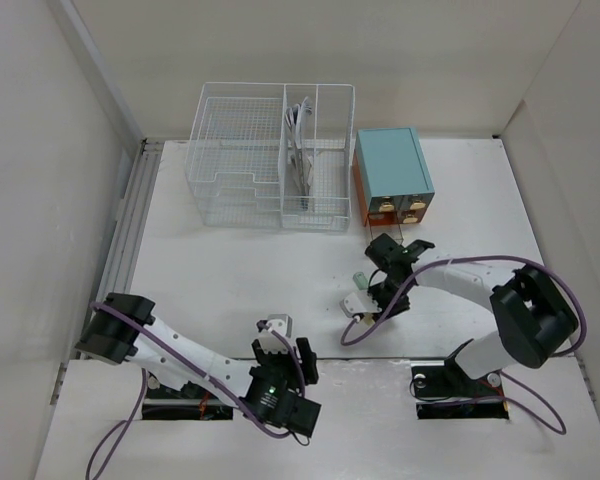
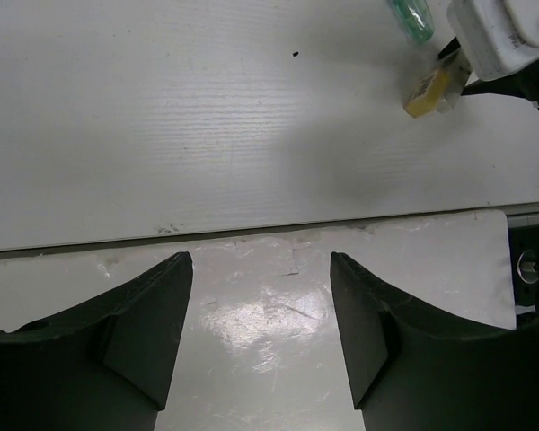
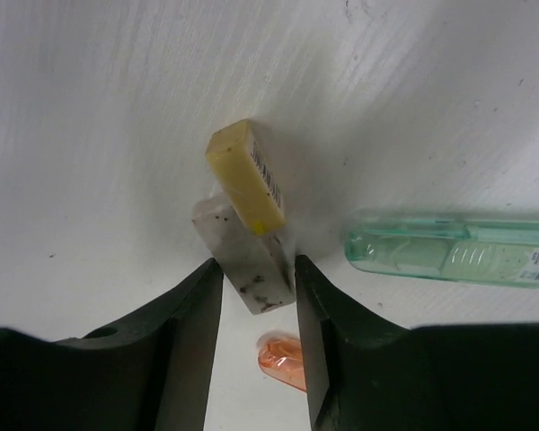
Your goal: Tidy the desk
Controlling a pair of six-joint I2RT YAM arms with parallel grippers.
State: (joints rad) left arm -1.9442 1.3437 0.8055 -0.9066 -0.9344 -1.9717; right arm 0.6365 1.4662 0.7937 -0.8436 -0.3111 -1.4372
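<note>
The desk [image 1: 230,270] is a wide white tabletop. My right gripper [image 1: 380,295] hangs over its middle right. In the right wrist view its fingers [image 3: 257,260] are closed on a white eraser [image 3: 242,260] with a yellow sleeve [image 3: 247,175], which sits tilted between them. A clear green pen [image 3: 449,250] lies just right of the eraser, and an orange translucent item [image 3: 283,359] lies on the desk under the fingers. My left gripper [image 1: 285,352] is open and empty over the glossy near-edge panel [image 2: 260,256]. The eraser [image 2: 431,85] also shows at the upper right of the left wrist view.
A white wire-mesh basket organizer [image 1: 270,155] stands at the back with cables [image 1: 300,150] in one compartment. A teal box with wooden drawers [image 1: 392,170] stands to its right. Walls close the left and right sides. A seam [image 2: 251,232] separates the near panel from the desk.
</note>
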